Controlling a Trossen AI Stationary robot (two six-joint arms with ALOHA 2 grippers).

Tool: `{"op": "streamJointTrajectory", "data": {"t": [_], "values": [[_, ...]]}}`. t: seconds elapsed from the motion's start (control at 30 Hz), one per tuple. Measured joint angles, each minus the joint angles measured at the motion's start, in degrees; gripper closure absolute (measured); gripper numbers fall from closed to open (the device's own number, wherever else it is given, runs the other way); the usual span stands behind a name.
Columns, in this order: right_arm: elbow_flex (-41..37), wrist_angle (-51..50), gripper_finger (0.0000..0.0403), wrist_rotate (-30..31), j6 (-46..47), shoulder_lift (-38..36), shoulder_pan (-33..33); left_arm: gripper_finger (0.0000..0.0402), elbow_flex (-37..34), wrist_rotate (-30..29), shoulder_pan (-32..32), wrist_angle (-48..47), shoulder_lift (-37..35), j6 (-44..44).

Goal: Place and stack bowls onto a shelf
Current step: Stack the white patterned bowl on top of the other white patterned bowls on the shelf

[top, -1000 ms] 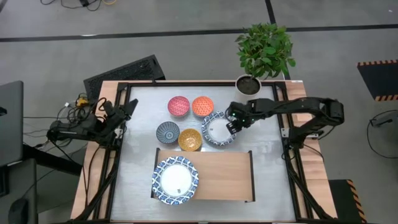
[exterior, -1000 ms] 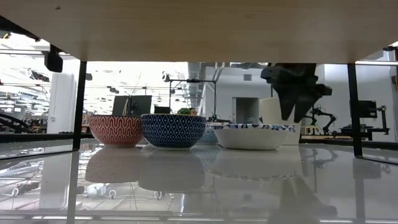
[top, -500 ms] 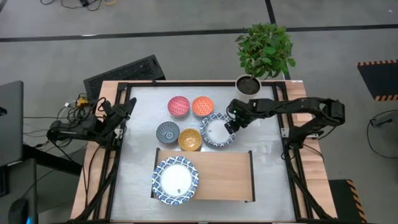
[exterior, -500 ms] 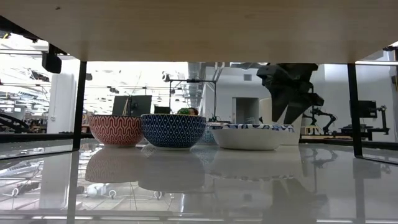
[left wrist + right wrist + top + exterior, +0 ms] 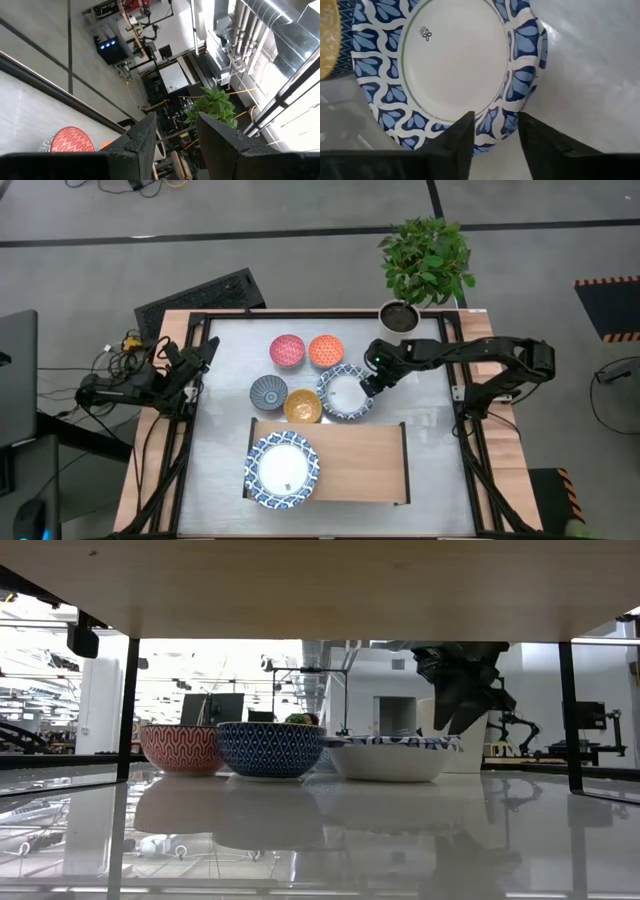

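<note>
The right pincer [image 5: 366, 384] straddles the rim of the large blue-and-white bowl [image 5: 346, 392] on the counter [image 5: 430, 430], its fingers part-closed around the rim but not plainly clamping it. A thin rim hold could slip or tip the bowl once lifted. The yellow bowl [image 5: 303, 407] touches it, and the orange bowl [image 5: 326, 350] sits just beside, so a nudge could shove them. The shelf [image 5: 355, 460] already carries another large bowl [image 5: 281, 470]. The left pincer [image 5: 205, 356], spread, waits at the counter's edge.
</note>
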Motion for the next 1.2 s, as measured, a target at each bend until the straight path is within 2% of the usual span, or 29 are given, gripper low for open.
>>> {"op": "streamJointTrajectory", "data": {"t": [0.4, 0.73, 0.83, 1.1, 1.2], "values": [[0.0, 0.2, 0.0379, -0.5, -2.4, 0.0, 0.0, 0.0273, 0.0, 0.3, 0.0, 0.0, 0.0, 0.0], [1.5, -0.2, 0.0385, -0.5, -2.5, 0.0, 0.4, 0.0273, 0.0, 0.4, 0.0, 0.0, 0.0, 0.7], [3.3, -2.1, 0.0364, -0.4, -2.6, 0.0, 0.5, 0.0273, 0.0, 0.7, 0.0, 0.0, 0.0, 1.1], [4.6, -5.7, 0.0226, 2.0, -0.1, 0.6, 0.8, 0.0273, 0.0, 2.7, 0.0, 0.0, 0.0, 2.0], [4.4, -5.6, 0.0192, 3.1, 0.6, 2.1, 0.8, 0.0273, 0.0, 2.8, 0.0, 0.0, 0.0, 2.0]]}}
